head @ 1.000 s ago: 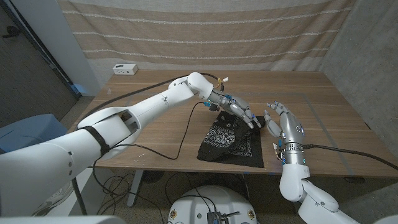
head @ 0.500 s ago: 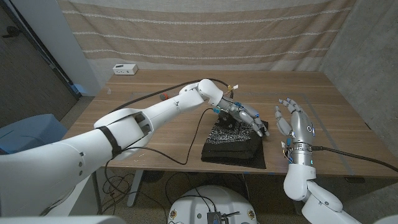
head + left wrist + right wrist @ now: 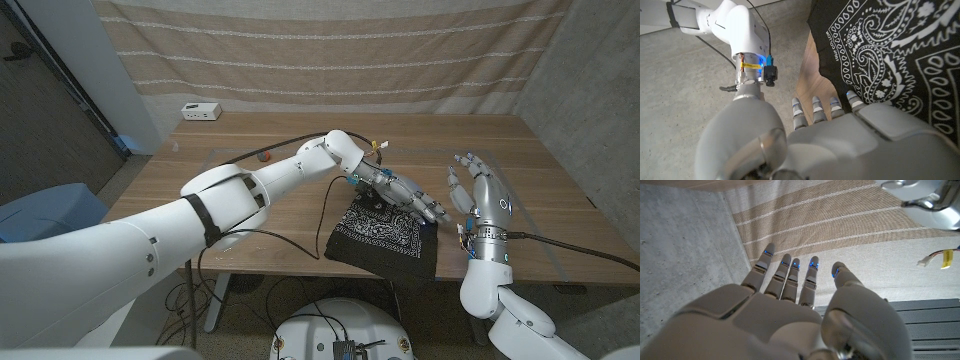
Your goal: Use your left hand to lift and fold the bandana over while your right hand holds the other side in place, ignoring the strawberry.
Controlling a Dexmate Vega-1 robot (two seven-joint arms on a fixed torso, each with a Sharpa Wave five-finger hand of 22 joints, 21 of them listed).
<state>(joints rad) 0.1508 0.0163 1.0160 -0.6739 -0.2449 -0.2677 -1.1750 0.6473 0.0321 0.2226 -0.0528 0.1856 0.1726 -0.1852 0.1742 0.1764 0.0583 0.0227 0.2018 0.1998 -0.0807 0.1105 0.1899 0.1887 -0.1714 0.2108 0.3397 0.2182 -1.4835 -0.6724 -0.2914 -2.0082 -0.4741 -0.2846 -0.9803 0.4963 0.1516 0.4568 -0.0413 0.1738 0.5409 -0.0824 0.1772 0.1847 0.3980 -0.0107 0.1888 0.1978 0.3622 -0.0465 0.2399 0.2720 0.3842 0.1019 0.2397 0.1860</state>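
A black bandana (image 3: pixel 383 240) with white paisley print lies near the table's front edge, its front corner reaching the edge. My left hand (image 3: pixel 404 197) stretches over its far right corner with fingers straight and nothing pinched. In the left wrist view the fingertips (image 3: pixel 814 106) lie at the bandana's (image 3: pixel 890 50) hem, over bare wood. My right hand (image 3: pixel 477 192) stands upright to the right of the cloth, fingers apart, not touching it. In the right wrist view the right hand (image 3: pixel 785 310) points its spread fingers at the curtain. A small red strawberry (image 3: pixel 264 155) sits far left of the cloth.
A black cable (image 3: pixel 318 205) runs across the wooden table (image 3: pixel 200 170) and drops over the front edge left of the bandana. A small white box (image 3: pixel 201 111) stands at the far left corner. My right arm (image 3: pixel 725 22) also appears in the left wrist view.
The left hand has swept to the right across the bandana, and the cloth now lies flatter and further right. The right hand has drawn back to the right, away from the cloth.
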